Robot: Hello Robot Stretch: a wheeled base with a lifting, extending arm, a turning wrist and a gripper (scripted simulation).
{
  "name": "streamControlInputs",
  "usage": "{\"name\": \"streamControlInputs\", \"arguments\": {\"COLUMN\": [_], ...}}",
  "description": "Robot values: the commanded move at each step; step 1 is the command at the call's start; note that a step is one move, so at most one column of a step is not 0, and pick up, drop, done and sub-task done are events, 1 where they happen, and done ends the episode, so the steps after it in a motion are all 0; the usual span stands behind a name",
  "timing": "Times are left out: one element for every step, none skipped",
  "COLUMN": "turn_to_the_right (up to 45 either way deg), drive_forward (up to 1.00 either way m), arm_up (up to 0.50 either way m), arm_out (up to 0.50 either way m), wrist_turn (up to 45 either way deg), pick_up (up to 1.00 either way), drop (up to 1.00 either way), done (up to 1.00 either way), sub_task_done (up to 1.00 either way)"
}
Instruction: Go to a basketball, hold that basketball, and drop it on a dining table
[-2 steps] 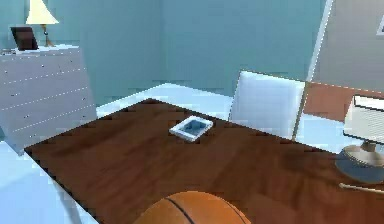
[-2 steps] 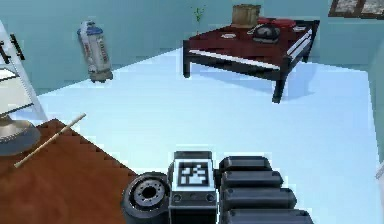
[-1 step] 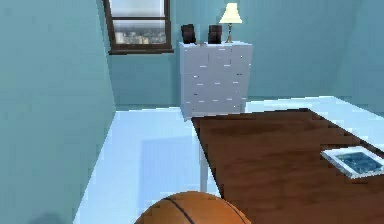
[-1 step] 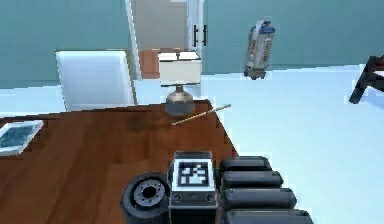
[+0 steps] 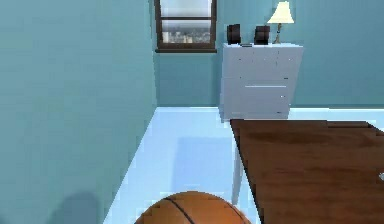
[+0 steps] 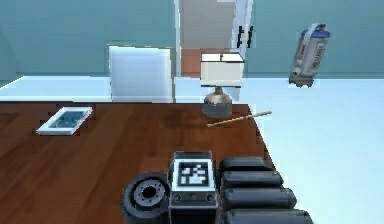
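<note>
Forward view first: at 6 o'clock, cut by the bottom edge, the orange top of a basketball (image 5: 190,208) with dark seams, just beside the near corner of the dark-wood dining table (image 5: 320,165) spreading from 3 to 5 o'clock. Pale floor (image 5: 185,140) up the middle, teal wall (image 5: 70,100) from 7 to 11 o'clock. At 12 o'clock a window (image 5: 186,25); at 1 o'clock a white dresser (image 5: 260,82) bearing a lamp (image 5: 282,14) and two small dark items (image 5: 245,35). Arm side view next: dark wood across the left and middle of the lower half. At 9 o'clock a flat framed thing (image 6: 65,120) lying on it; just right of 12 o'clock a table lamp (image 6: 222,78) standing near the far edge, with a thin stick (image 6: 238,118) just beside its base. Beyond the far edge, a white chair (image 6: 140,72) at 11 o'clock, a doorway (image 6: 210,25) at 12 and an upright grey-and-blue appliance (image 6: 310,55) at 2 o'clock. At 6 o'clock the dark arm (image 6: 250,190) with its white marker square (image 6: 192,175), and left of that the gripper (image 6: 148,198), far end not made out against the wood, but holding the basketball. Probably the carry-and-drop stage. Best done by first making sure of the ball, then lifting well clear of the edge, reaching toward the bare wood between 9 and 12 o'clock, well apart from table lamp and stick, and dropping from low to curb bounce and roll.
</note>
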Motion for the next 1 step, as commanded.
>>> {"name": "streamControlInputs", "arguments": {"turn_to_the_right": [0.0], "drive_forward": [0.00], "arm_up": [0.00], "arm_out": [0.48], "wrist_turn": [0.0], "pick_up": [0.00], "drop": [0.00], "done": [0.00], "sub_task_done": [0.00]}}
